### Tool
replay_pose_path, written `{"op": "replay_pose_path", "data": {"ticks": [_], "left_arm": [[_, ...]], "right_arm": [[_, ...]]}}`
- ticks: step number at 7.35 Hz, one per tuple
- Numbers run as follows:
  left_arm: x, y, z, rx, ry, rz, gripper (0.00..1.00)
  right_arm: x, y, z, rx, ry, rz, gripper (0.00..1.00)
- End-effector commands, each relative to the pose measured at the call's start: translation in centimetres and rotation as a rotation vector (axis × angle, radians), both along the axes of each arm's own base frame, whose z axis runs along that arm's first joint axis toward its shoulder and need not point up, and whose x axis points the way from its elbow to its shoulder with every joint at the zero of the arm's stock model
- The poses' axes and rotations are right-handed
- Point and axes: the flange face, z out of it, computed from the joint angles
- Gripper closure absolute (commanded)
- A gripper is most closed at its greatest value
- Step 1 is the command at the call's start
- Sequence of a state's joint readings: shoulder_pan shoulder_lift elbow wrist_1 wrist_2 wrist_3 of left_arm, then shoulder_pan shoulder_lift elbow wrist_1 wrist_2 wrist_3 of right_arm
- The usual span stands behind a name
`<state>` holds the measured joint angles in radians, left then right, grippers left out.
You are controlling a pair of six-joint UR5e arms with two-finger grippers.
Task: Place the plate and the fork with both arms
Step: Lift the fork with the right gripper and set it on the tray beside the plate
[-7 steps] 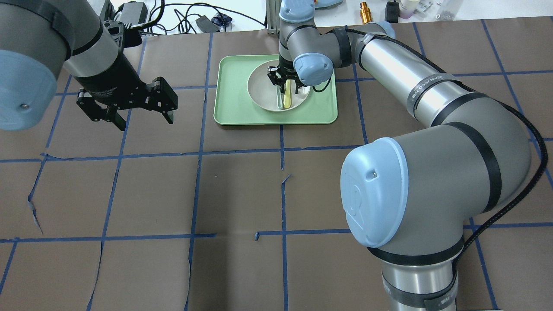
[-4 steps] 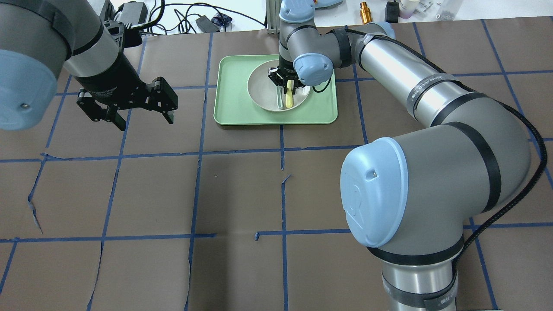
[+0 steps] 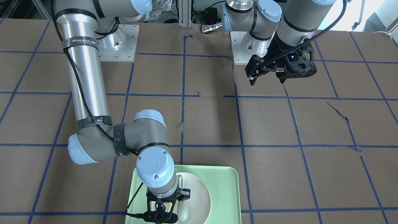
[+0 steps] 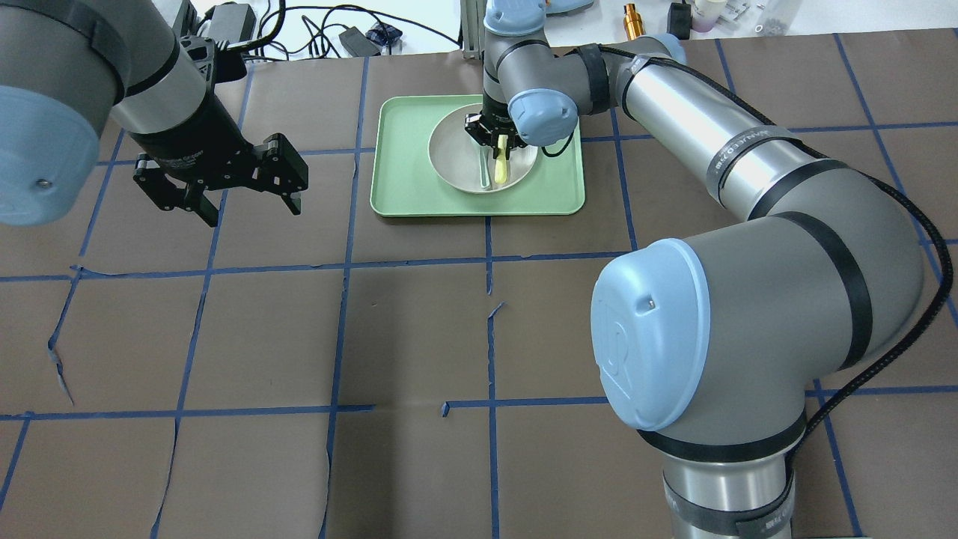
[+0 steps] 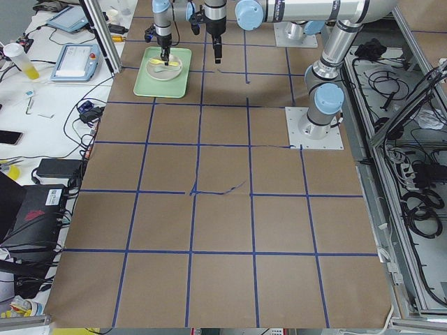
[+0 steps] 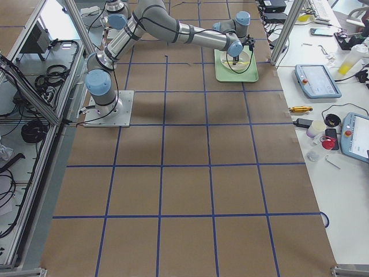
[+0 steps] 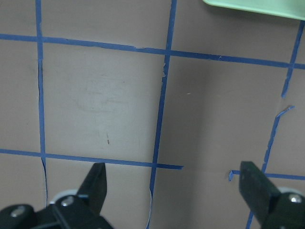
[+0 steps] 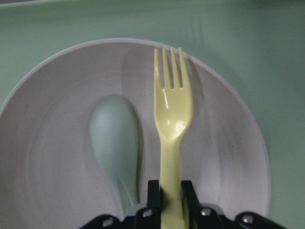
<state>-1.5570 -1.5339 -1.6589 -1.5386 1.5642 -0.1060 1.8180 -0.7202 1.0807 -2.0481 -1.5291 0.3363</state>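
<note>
Yellow fork [image 8: 172, 119] is pinched by its handle in the right gripper [image 8: 170, 193]. The black fingers are closed narrow on either side of the handle, with the tines pointing away from the wrist camera. It sits over the off-white plate [image 8: 52, 162], tines near the far rim. Can't really tell if the tines are touching the plate surface or just above it.

Right next to the fork, on its left in the wrist view, a pale grey-green spoon [image 8: 114, 136] lies in the plate, bowl end up near the middle and handle running back under the gripper. Spoon and fork are close but not touching as far as I can see.

The plate is inside the pale green tray [image 4: 404, 183], near the tray's middle in the overhead view. The tray is on brown paper [image 4: 419, 337] taped off with a blue grid [image 4: 490, 247].

The left gripper [image 4: 251, 215] is well off to the side of the tray, hanging above the paper with its fingers spread wide and nothing between them. Its wrist view shows only paper, tape lines and a corner of the tray.
</note>
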Motion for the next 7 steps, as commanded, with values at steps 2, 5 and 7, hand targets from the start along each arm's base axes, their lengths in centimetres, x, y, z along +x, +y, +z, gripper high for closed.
{"op": "replay_pose_path", "data": {"ticks": [2, 5, 7], "left_arm": [[0.0, 0.0, 0.0, -0.002, 0.001, 0.0, 0.0], [0.0, -0.2, -0.1, -0.001, 0.001, 0.001, 0.0], [0.0, -0.2, -0.1, -0.001, 0.001, 0.0, 0.0]], "right_arm": [[-2.5, -0.3, 4.6, -0.05, -0.004, -0.011, 1.0], [-9.6, 0.9, 3.0, -0.015, 0.0, 0.043, 1.0], [-10.1, 1.2, 0.3, -0.03, -0.01, 0.06, 1.0]]}}
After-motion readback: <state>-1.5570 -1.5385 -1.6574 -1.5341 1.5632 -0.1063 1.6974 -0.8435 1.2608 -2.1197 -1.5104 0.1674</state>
